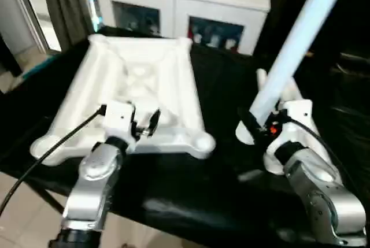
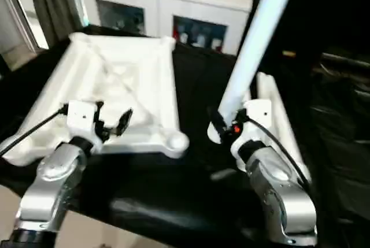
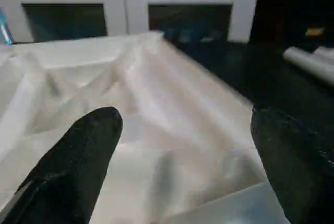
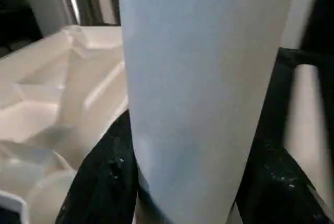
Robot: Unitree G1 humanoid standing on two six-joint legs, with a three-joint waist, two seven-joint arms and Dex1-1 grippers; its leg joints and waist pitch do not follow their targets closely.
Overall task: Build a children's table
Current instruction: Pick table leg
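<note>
Right gripper (image 1: 258,125) clamps long white tapered tubular leg (image 1: 300,40), raised steeply beside white ribbed plastic tabletop (image 1: 139,86). Left gripper (image 1: 143,124) spread wide, empty, over tabletop's near edge. Risk: long leg levers in grip, misses near round corner socket (image 1: 203,141). Sockets empty.

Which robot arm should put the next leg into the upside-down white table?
Probably the right. The right gripper already holds a long white tubular leg beside the white ribbed plastic tabletop. The left gripper hovers open and empty over the tabletop.
</note>
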